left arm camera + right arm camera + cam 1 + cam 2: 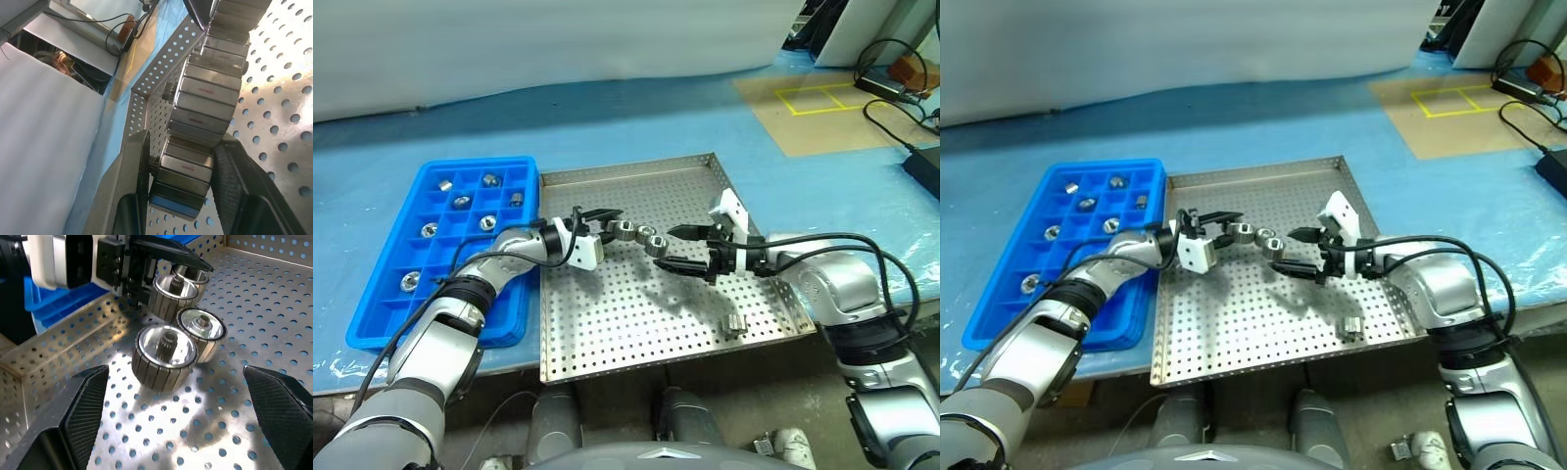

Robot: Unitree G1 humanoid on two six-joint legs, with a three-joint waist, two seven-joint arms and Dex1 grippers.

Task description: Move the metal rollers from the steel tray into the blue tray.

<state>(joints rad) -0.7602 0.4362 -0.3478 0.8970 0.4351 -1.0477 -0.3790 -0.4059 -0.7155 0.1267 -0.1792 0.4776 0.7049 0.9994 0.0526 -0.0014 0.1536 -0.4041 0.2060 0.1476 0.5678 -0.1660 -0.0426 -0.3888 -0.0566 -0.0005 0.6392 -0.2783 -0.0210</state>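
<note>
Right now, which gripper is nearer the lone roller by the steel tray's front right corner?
Right. The right gripper hangs open over the steel tray just behind the lone roller; the left gripper, shut on a chain of rollers, is farther off toward the blue tray.

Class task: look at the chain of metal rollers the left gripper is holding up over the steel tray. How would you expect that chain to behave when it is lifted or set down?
The metal rollers hang together in a curved string from the left gripper, so they probably cling, perhaps magnetically, and may drag neighbours along. They look like solid metal, likely heavy for their size. Being round, a freed one could roll on the steel tray.
</note>
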